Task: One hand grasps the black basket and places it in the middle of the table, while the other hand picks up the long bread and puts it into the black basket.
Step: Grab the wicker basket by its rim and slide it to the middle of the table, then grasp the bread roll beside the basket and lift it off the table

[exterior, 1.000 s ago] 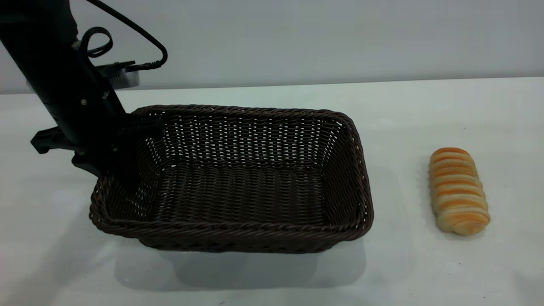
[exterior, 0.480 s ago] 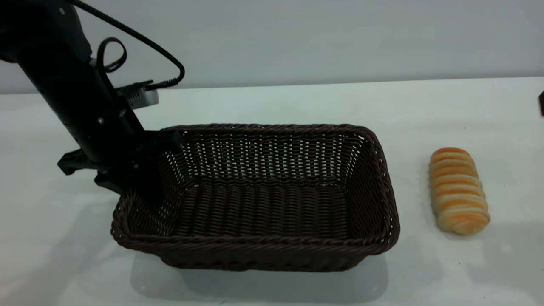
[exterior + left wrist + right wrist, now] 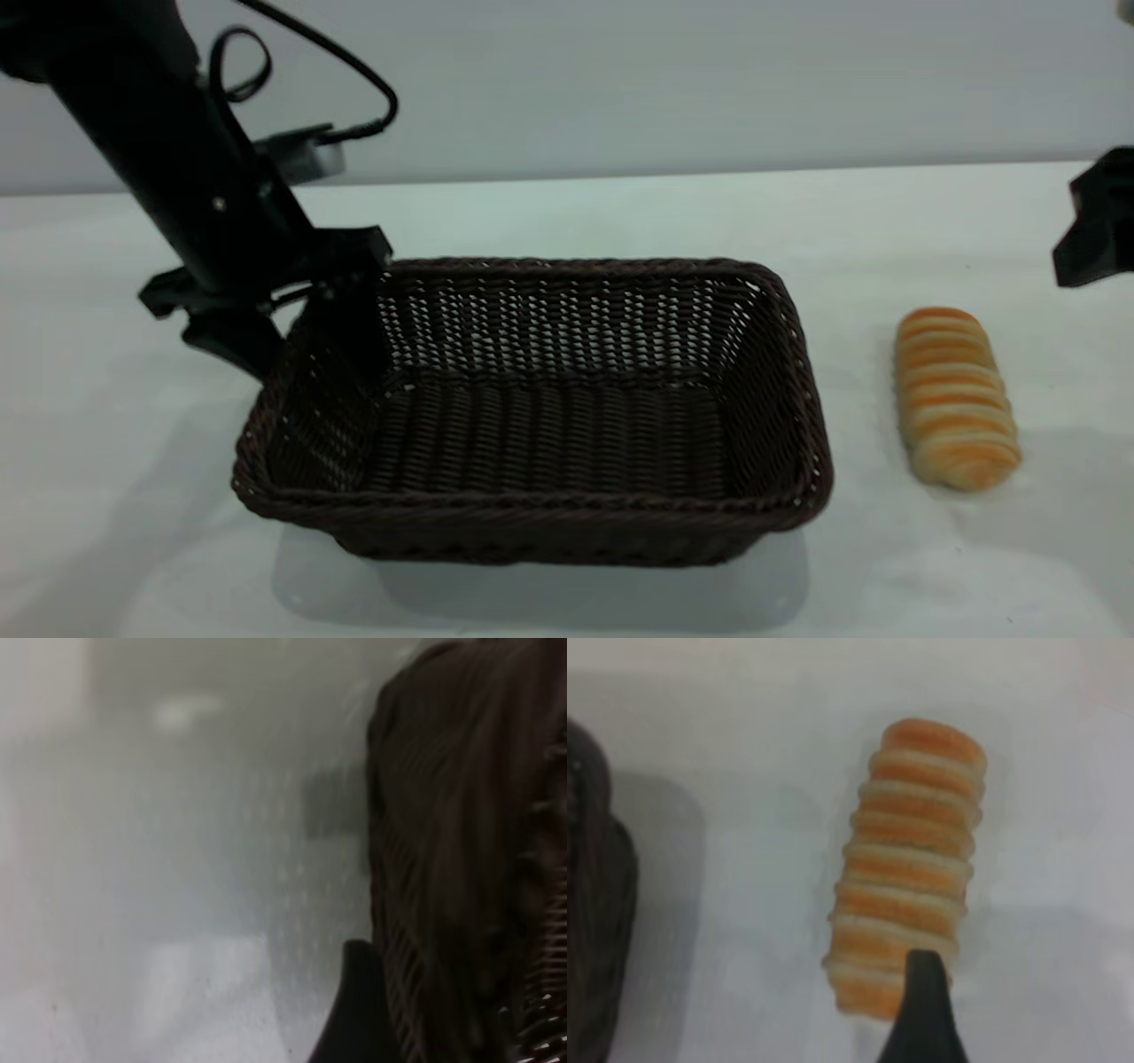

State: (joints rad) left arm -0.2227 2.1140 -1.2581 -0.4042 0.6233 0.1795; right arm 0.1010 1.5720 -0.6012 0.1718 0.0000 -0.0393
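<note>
The left gripper (image 3: 292, 341) is released, its jaws spread across the left end wall of the basket (image 3: 540, 523): one finger stands outside the wall, the other inside, and neither is clamped on the weave. The left arm (image 3: 177, 168) slopes down to it from the upper left of the exterior view, with a cable looped behind it. In the left wrist view, one dark finger (image 3: 354, 1010) lies just beside the basket wall (image 3: 461, 859).

Count: one basket, one bread, two grippers.

The basket rests flat on the surface (image 3: 567, 204), near its middle, and is empty. The bread (image 3: 955, 397) lies on the surface to the right of the basket, apart from it, striped top up.

The right gripper (image 3: 1097, 221) hangs at the right edge of the exterior view, above and beyond the bread, not touching it. Whether it is spread or clenched cannot be told. In the right wrist view, one finger tip (image 3: 926, 1010) overlaps the near end of the bread (image 3: 908, 868).
</note>
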